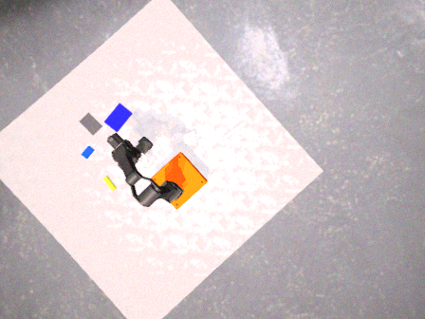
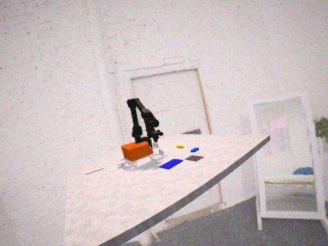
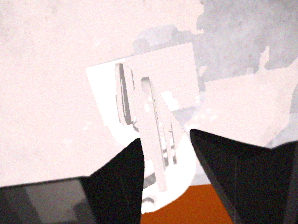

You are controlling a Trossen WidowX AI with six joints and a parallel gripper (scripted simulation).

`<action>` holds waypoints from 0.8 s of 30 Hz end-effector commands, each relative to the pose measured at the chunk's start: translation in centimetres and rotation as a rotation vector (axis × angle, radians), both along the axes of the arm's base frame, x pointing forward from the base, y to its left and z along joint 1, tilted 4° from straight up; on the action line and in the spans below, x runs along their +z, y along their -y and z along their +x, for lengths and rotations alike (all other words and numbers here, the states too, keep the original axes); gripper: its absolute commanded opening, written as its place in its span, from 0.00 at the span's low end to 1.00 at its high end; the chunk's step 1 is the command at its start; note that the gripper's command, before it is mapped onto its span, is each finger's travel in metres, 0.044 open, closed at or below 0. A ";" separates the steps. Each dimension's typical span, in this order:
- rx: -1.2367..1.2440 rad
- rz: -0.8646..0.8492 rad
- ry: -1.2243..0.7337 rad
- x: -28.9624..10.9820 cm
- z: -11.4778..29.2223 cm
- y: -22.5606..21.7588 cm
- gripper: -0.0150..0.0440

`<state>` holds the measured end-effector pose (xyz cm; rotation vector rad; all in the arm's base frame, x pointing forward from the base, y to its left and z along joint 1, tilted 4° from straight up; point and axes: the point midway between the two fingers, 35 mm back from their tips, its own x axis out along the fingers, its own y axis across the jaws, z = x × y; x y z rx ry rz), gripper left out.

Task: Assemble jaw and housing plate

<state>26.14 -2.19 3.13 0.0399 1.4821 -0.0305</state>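
In the wrist view my gripper [image 3: 166, 139] is shut on a long white jaw [image 3: 153, 135]. Its narrow end points up the picture, and its wide rounded end lies low between the fingers. Beyond it lies a pale rectangular base [image 3: 102, 90], with another ribbed white part [image 3: 123, 95] on its left side. The held jaw overlaps the base in this view, and I cannot tell whether they touch. The pins and the gear teeth cannot be made out. White on white, the housing plate cannot be told apart for certain; a small white piece [image 1: 192, 138] shows in the top view.
An orange box [image 1: 192, 182] [image 2: 137, 152] stands at the arm's base, and its edge [image 3: 175, 207] shows low in the wrist view. A blue square [image 1: 119, 117] [image 2: 171, 164], a grey square [image 1: 90, 123] [image 2: 194, 158], a small blue block [image 1: 87, 152] [image 2: 195, 149] and a yellow block [image 1: 109, 183] [image 2: 180, 146] lie on the table.
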 end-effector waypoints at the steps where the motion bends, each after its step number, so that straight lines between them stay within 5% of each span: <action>1: 0.044 -0.001 0.004 0.1 0.1 1.3 0.48; 24: 0.169 -0.017 0.007 0.1 -0.4 5.2 0.48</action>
